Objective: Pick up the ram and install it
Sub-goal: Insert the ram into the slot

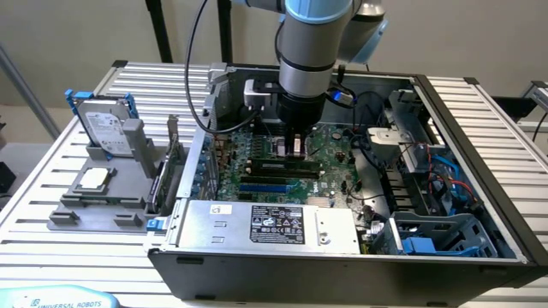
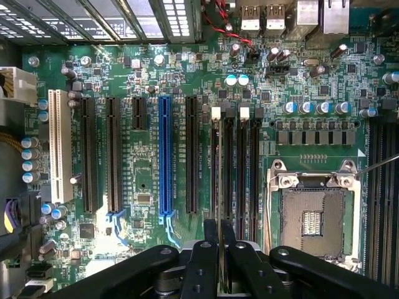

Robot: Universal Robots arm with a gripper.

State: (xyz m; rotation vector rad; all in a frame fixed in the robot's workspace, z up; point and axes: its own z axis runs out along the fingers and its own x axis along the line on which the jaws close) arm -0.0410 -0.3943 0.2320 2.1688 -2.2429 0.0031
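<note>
Slatted aluminium worktop (image 1: 479,122) carries an open black computer case (image 1: 342,256) lying on its side, with a pale wall behind it. Inside the case, the green motherboard (image 1: 330,176) is the landmark for everything else.

The arm comes down from above the motherboard, and the gripper (image 1: 296,145) hangs just over the memory slots near the board's middle. In the wrist view the gripper (image 2: 219,261) has its black jaws drawn close together on a thin edge-on strip, the ram (image 2: 220,249), which stands upright between them and lines up with the run of the memory slots (image 2: 235,162) below. In the exterior view the ram (image 1: 296,145) is a small dark piece under the gripper, just above the slots; whether it touches a slot I cannot tell.

Beside the slots on the motherboard sits the open processor socket (image 2: 313,215) with its metal frame. On the other side run the long expansion slots, one of them blue (image 2: 164,156) and one white (image 2: 60,146).

At the motherboard's near edge in the exterior view lies the silver power supply (image 1: 269,224) with a black label. Off the case, toward the exterior view's left of the motherboard, a grey fixture (image 1: 107,186) on the worktop holds a hard drive (image 1: 107,131) in a blue frame and a square silver processor chip (image 1: 94,179).
</note>
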